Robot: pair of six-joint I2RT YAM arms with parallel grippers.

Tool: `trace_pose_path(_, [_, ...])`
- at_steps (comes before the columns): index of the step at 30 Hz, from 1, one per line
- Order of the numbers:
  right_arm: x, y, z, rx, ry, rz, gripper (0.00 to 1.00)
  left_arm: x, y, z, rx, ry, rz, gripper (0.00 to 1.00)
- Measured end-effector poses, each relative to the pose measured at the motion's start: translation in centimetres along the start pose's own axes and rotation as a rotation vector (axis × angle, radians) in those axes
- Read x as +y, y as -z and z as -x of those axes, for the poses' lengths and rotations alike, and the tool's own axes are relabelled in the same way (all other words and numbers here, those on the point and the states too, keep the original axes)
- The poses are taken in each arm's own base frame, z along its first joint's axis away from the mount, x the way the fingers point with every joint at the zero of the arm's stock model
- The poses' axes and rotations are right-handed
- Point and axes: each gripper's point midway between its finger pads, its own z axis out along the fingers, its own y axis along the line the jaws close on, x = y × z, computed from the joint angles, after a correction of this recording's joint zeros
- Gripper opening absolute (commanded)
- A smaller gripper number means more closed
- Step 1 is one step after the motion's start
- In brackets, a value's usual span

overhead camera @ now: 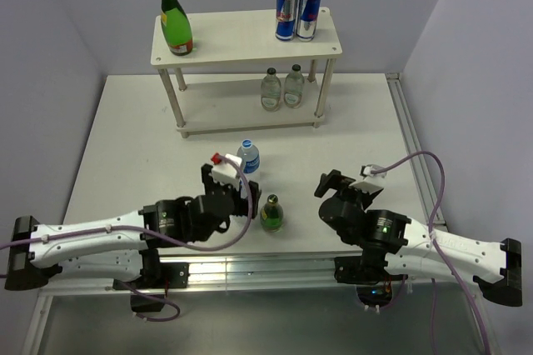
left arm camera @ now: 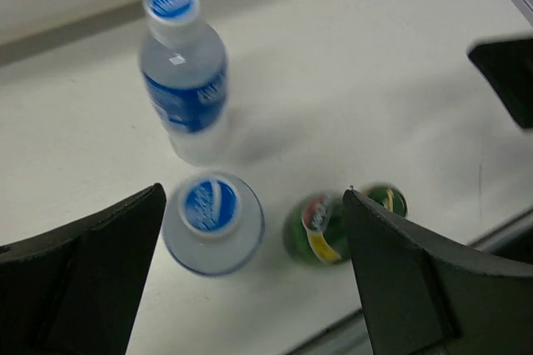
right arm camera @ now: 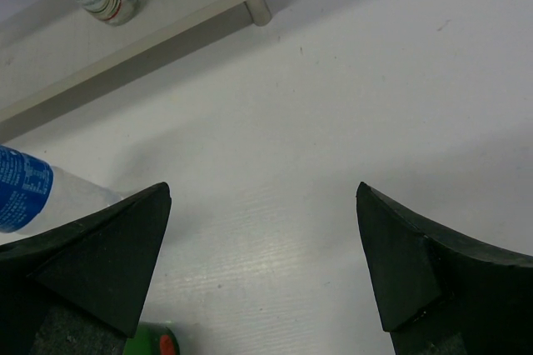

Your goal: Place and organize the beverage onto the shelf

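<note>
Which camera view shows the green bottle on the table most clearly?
Top external: the green bottle shows whole, upright and sharp. Left wrist shows it blurred from above and partly hidden. Right wrist catches only a green sliver at the bottom edge.

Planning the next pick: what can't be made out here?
Top view: the left gripper hides the nearer blue-capped bottle.
Left wrist view: blurred, labels unreadable.
Right wrist view: the bottom edge cuts off the green bottle.
Top view: the upper board of the shelf hides its lower tier's back.
</note>
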Motion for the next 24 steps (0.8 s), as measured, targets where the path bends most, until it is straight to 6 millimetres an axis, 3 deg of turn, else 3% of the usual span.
trace_pose_path(3, [-0.2, 0.0, 0.0, -0.002, -0.003, -0.009, 1.0, -1.6, 0.9, -3.1, 0.017, -0.013, -0.079, 0.95])
trace_pose_path(9, [-0.3, -0.1, -0.2, -0.004, -0.002, -0.017, 1.0, -4.2, 1.6, -1.8, -0.042, 0.101, -0.161, 0.94])
trace_pose_path(15, [-0.3, -0.2, -0.3, -0.005, 0.006, -0.022, 1.0, -7.1, 1.7, -2.9, -0.034, 0.055, -0.175, 0.96])
trace_pose_path(19, [-0.3, -0.2, -0.3, -0.005, 0.006, -0.022, 1.0, -8.5, 2.3, -1.2, -0.055, 0.053, -0.164, 0.96])
trace_pose_path(24, [-0.2, -0.2, -0.2, -0.006, 0.005, -0.02, 1.0, -6.5, 3.3, 2.0, -0.122, 0.096, -0.099, 0.97])
